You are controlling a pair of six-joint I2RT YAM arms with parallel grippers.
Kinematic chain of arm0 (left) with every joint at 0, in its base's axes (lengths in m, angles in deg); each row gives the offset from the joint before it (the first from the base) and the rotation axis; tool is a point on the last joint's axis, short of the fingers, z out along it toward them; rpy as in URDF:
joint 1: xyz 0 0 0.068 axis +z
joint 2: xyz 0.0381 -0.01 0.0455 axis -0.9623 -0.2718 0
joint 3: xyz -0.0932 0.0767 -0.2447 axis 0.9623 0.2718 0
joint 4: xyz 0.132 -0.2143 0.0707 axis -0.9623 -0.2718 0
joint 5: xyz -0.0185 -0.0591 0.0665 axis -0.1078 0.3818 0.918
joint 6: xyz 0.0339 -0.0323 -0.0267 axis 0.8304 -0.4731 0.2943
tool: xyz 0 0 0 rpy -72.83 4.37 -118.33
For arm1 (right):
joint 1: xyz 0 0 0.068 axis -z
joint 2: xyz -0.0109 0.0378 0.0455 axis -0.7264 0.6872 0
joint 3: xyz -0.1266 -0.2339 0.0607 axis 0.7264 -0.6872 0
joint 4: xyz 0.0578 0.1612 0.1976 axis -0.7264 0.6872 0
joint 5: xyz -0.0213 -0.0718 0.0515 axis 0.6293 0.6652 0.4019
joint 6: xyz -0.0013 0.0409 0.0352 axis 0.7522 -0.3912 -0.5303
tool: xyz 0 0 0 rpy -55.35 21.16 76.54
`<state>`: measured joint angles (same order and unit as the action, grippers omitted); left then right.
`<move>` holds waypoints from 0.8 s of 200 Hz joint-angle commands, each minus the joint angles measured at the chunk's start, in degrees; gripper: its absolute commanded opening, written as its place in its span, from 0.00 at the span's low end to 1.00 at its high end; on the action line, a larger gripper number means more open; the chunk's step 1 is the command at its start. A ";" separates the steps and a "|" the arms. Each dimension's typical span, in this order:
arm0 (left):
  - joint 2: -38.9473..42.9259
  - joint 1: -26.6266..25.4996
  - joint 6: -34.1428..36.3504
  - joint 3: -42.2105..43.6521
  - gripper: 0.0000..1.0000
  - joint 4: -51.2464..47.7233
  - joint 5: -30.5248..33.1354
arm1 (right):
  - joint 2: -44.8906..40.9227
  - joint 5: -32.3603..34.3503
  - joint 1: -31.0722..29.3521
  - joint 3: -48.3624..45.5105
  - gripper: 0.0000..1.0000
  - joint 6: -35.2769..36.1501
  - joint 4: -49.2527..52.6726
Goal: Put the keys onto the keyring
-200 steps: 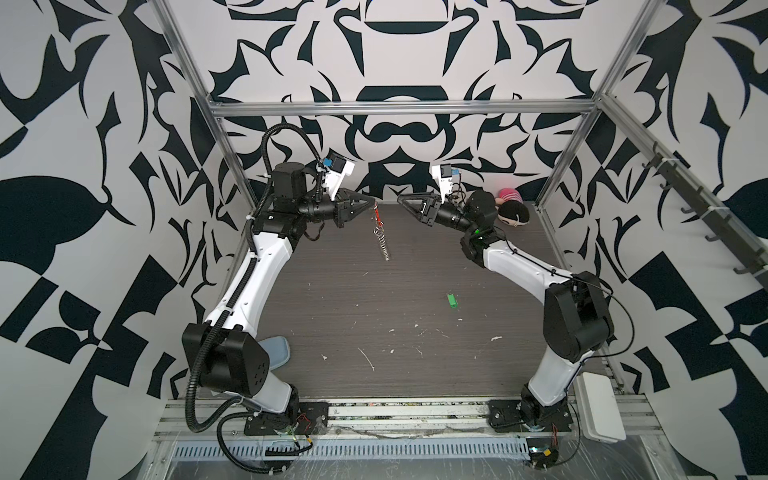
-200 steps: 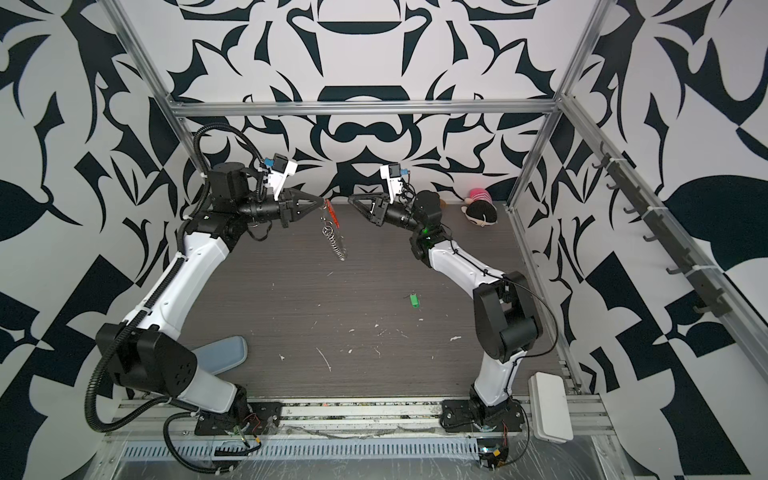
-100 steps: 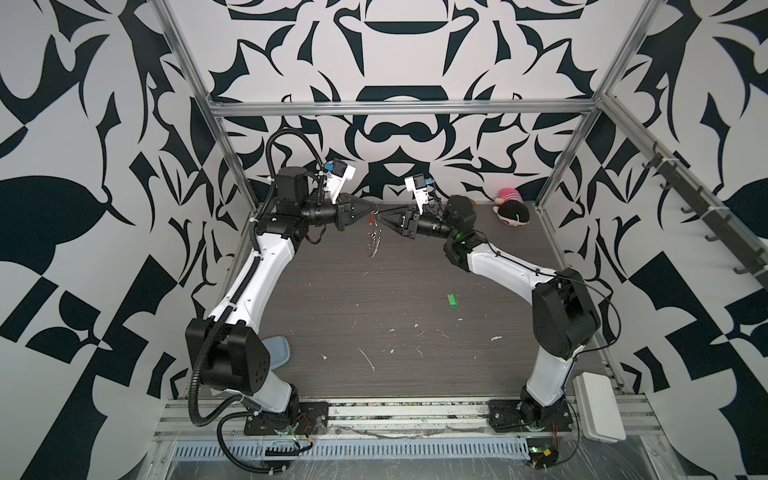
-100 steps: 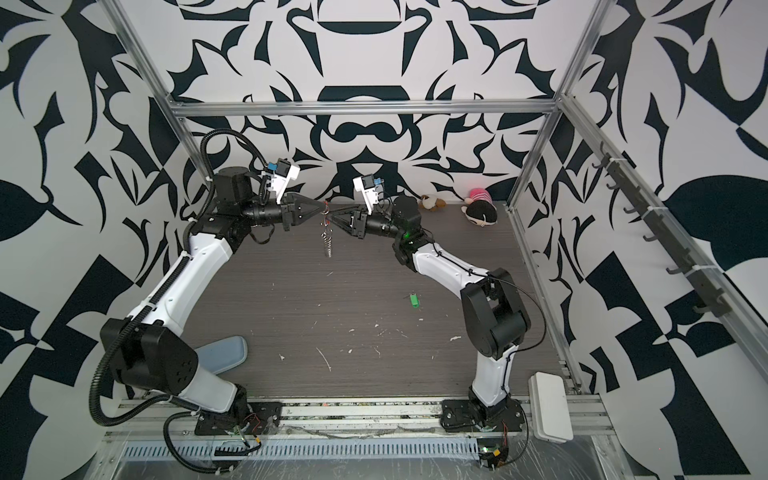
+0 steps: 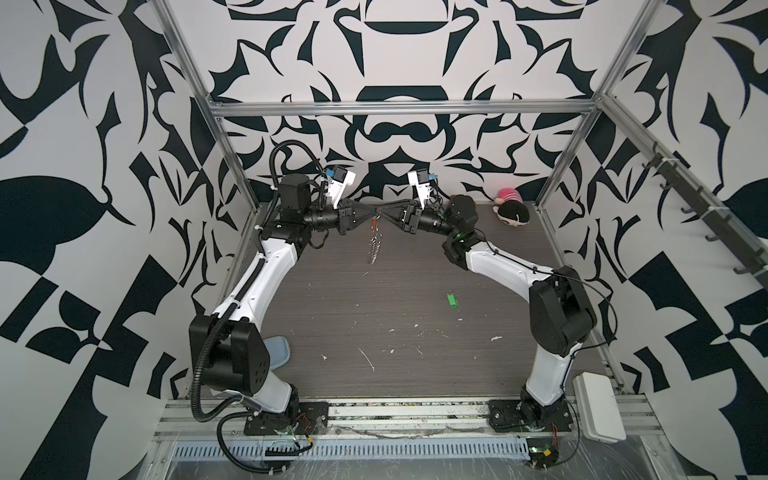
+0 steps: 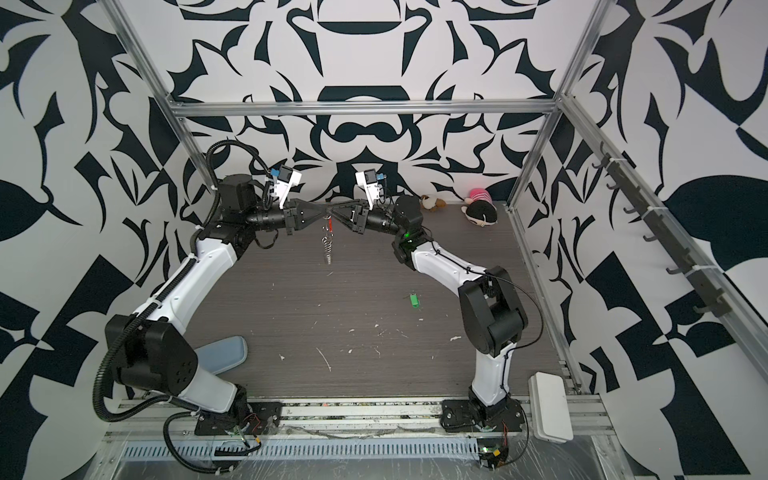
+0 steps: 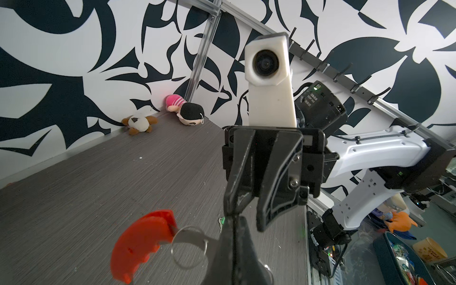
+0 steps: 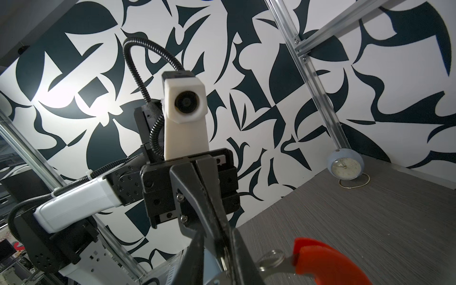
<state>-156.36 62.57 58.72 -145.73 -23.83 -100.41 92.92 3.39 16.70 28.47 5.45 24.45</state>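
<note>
The keyring (image 5: 375, 245) hangs in the air at the back middle of the table, its small silver rings bunched below the red-orange piece (image 7: 145, 241). My left gripper (image 5: 375, 210) is shut on its wire at the top. My right gripper (image 5: 382, 212) meets it tip to tip; its jaws stand a little apart on either side of the left fingertips and the wire (image 8: 223, 261). The keys, a green tag (image 5: 451, 301), lie flat on the table right of centre, well apart from both grippers, and appear again in a top view (image 6: 413, 301).
Two plush toys (image 6: 480, 210) (image 6: 432, 203) lie in the back right corner. A small clock (image 8: 345, 167) stands at the back left. A blue-grey pad (image 5: 276, 351) lies by the left arm's base and a white box (image 5: 596, 405) at the front right. White scraps dot the table.
My right gripper has swung left to the left gripper, from well apart to tips overlapping, and its jaws have narrowed. The left gripper lowered the hanging keyring slightly.
</note>
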 commanded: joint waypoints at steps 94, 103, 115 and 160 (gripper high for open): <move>3.98 0.94 -11.44 3.45 0.00 17.39 -1.06 | -1.45 0.08 -0.07 0.79 0.23 -2.19 -5.94; 3.84 0.93 -11.75 3.49 0.00 17.73 -1.11 | -1.28 0.07 -0.13 1.11 0.22 -2.64 -6.25; 3.78 0.94 -12.04 3.55 0.00 18.09 -1.21 | -1.05 -0.06 -0.30 1.44 0.21 -3.17 -6.73; 3.36 0.94 -12.48 3.63 0.00 18.37 -1.48 | -0.05 -0.13 -0.93 3.17 0.21 -3.82 -6.87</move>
<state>-153.39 63.35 47.53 -142.60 -8.42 -100.34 92.92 3.59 16.33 28.44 2.67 21.17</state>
